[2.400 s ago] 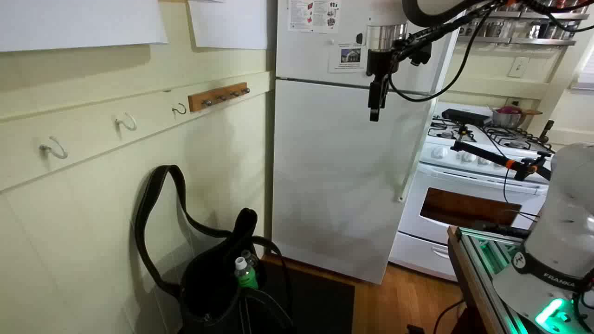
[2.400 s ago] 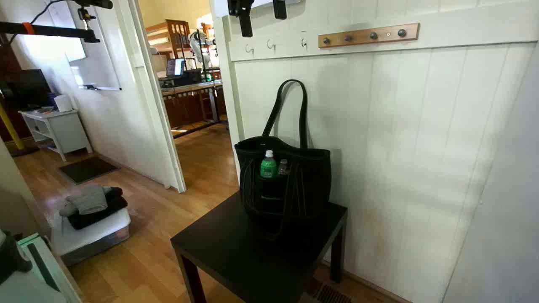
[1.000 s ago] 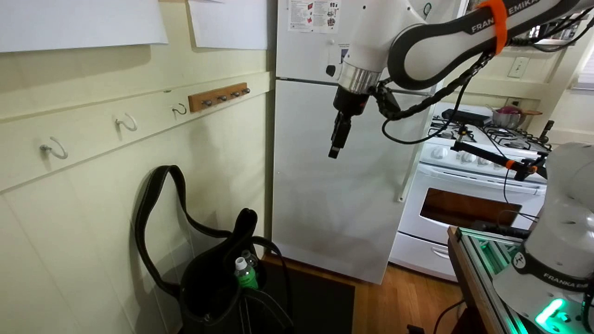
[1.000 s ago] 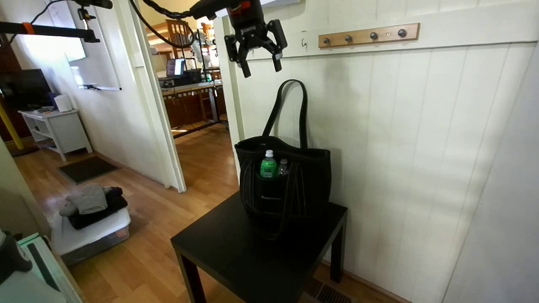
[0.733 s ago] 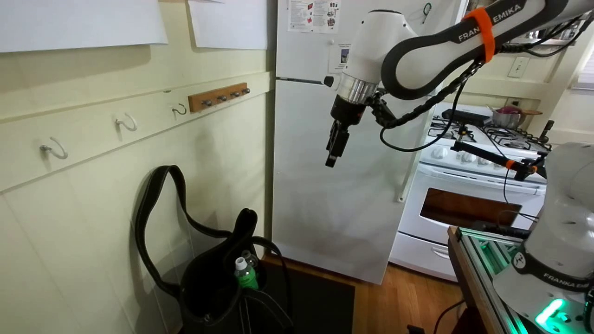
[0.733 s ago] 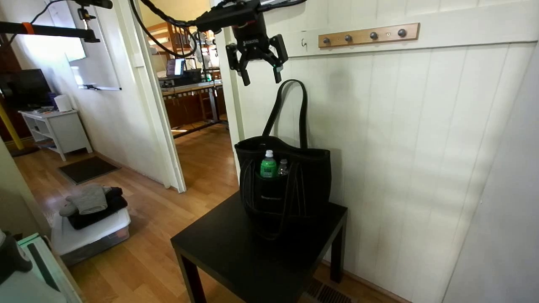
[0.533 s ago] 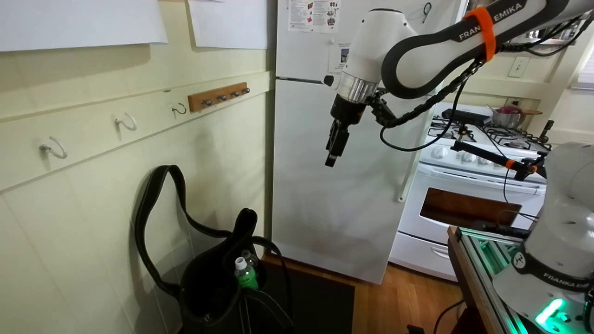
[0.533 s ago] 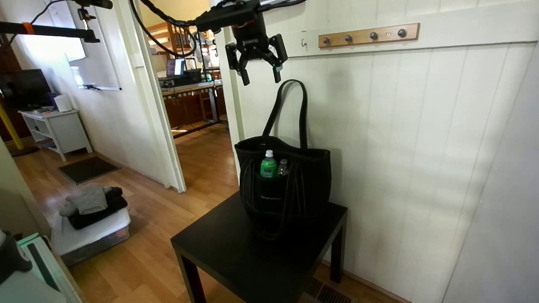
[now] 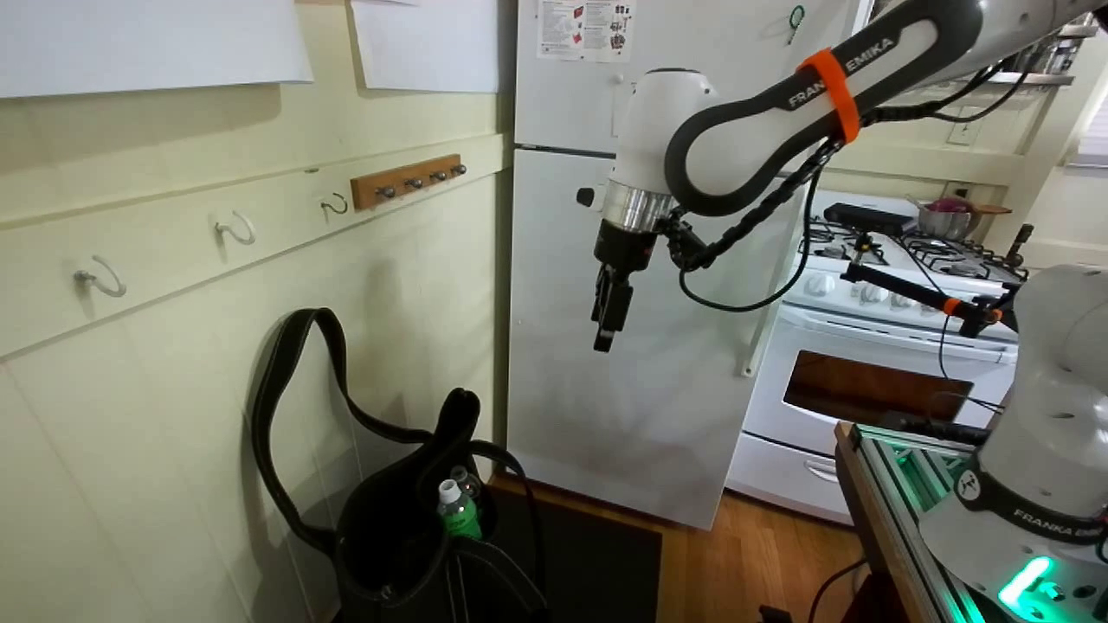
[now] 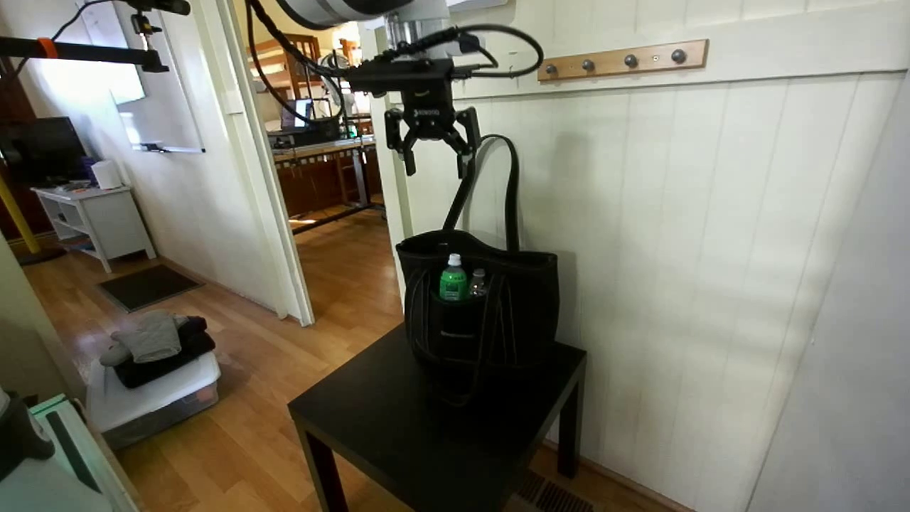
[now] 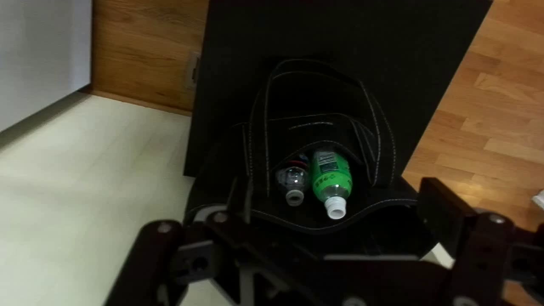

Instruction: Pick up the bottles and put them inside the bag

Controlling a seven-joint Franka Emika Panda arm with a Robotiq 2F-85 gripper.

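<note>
The gripper [image 10: 435, 171] is held up in the air, and its two fingers [image 10: 409, 163] are spread wide apart. Well below it, the black bag [image 10: 533, 316] is seen standing on a dark table [image 10: 434, 448]. A green bottle [image 11: 332, 178] and a clear bottle [image 11: 293, 178] are found below the gripper, tucked side by side in the bag's outside pocket [image 10: 457, 318], tops poking out.
</note>
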